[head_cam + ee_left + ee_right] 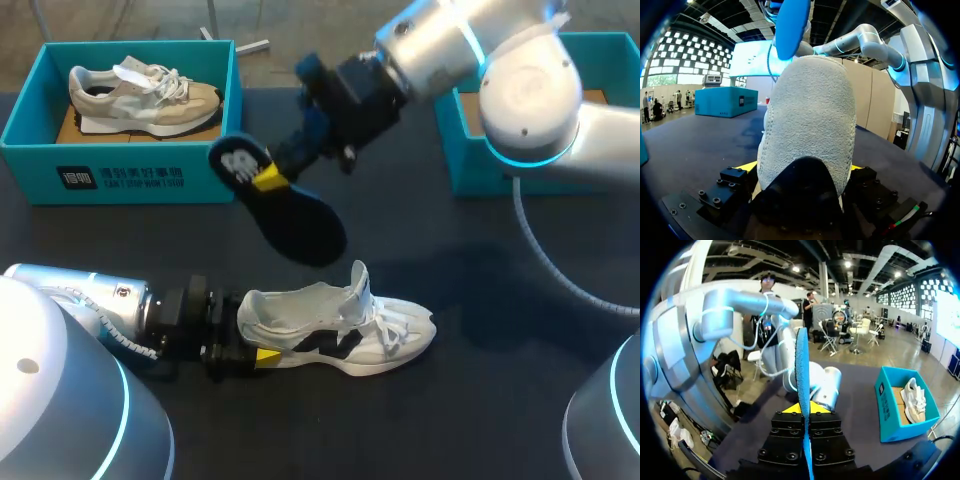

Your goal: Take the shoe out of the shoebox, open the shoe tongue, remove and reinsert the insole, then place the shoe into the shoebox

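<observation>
- The white shoe (340, 325) stands on its sole on the dark table (480, 410), near the front edge.
- Its toe points toward my right side. Its heel points toward my left arm (90, 300).
- The shoe's tongue (358, 285) sticks up, so the shoe is wide open on top.
- The left claw (262, 357) is down low at the table. It is clamped on the heel of the white shoe, with one yellow tip on each side.
- In the left wrist view the fuzzy white heel fills the space between the fingers.
- The insole (285, 215) is out of the shoe and up in the air, over the table between the left shoebox (120, 180) and the white shoe.
- It looks dark in the head view, with a white mark at one end. In the wrist views it is blue.
- The right claw (268, 178) is clamped on the insole near the end with the white mark. The yellow tips press on both flat sides.
- The insole's other end tilts down toward the white shoe but does not touch it.
- In the right wrist view the insole stands on its thin edge between the fingers.
- The left shoebox is teal and sits at the far left corner. A beige shoe (140, 95) lies inside it.
- The right shoebox (470, 150), also teal, sits at the far right, partly hidden behind my right arm (530, 90).
</observation>
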Controlling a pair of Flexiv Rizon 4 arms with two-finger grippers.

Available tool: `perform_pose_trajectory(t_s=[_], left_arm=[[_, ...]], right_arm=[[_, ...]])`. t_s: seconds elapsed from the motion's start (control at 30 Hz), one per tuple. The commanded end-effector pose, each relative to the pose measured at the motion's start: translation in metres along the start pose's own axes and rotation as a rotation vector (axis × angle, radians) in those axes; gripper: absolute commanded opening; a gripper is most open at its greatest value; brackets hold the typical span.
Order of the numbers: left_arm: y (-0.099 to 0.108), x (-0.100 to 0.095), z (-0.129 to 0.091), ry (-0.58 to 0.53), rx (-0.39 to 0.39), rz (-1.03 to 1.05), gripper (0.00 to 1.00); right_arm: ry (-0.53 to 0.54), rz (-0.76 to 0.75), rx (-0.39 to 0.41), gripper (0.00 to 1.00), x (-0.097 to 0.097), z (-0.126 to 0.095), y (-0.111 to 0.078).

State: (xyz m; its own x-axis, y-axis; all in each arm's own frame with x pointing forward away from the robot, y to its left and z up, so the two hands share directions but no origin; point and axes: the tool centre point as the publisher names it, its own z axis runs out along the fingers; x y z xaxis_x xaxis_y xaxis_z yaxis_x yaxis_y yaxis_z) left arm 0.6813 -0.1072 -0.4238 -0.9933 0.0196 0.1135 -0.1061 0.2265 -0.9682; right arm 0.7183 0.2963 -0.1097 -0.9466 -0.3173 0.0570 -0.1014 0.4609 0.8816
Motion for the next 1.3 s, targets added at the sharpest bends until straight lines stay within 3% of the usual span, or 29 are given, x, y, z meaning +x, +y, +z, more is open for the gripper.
perform_pose_trajectory(t_s=[0.03,0.1,0.73,0.97,1.3], left_arm=[[0.002,0.000,0.000,-0.001,-0.002,-0.001,0.00],[0.002,0.000,0.000,-0.001,-0.002,-0.001,0.00],[0.002,0.000,0.000,-0.001,-0.002,-0.001,0.00],[0.002,0.000,0.000,-0.001,-0.002,-0.001,0.00],[0.002,0.000,0.000,-0.001,-0.002,-0.001,0.00]], right_arm=[[-0.001,-0.039,-0.107,0.00,0.020,-0.024,0.009],[-0.005,-0.032,-0.189,0.00,0.030,-0.035,0.016],[-0.005,-0.032,-0.189,0.00,0.030,-0.035,0.016],[-0.101,0.056,-0.284,0.00,0.039,-0.090,0.023],[-0.178,0.121,-0.342,0.00,0.085,-0.139,0.022]])
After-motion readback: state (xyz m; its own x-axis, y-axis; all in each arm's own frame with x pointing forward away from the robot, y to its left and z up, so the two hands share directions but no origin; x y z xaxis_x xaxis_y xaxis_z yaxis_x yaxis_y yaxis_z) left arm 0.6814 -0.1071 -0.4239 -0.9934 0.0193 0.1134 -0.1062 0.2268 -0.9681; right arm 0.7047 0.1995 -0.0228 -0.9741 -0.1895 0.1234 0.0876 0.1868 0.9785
